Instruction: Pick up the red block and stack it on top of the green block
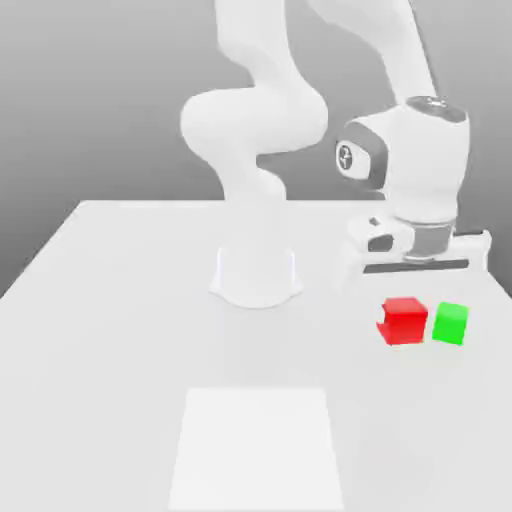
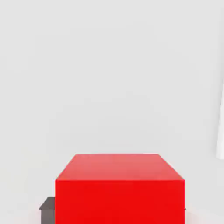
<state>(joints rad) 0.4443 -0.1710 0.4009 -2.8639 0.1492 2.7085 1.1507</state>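
Hand view: my gripper (image 2: 119, 214) is closed on the red block (image 2: 120, 188), whose red faces sit right in front of my camera, with a dark finger pad (image 2: 47, 204) just showing at its side. In the exterior view my gripper (image 1: 404, 300) hangs over the bench (image 1: 120, 330) toward the exterior view's right, the red block (image 1: 403, 320) under it and the green block (image 1: 450, 324) just beside it, further right, resting on the bench. A paler rectangular patch (image 1: 258, 448) lies on the bench nearer the camera. Behind everything is a plain grey backdrop (image 1: 90, 90).
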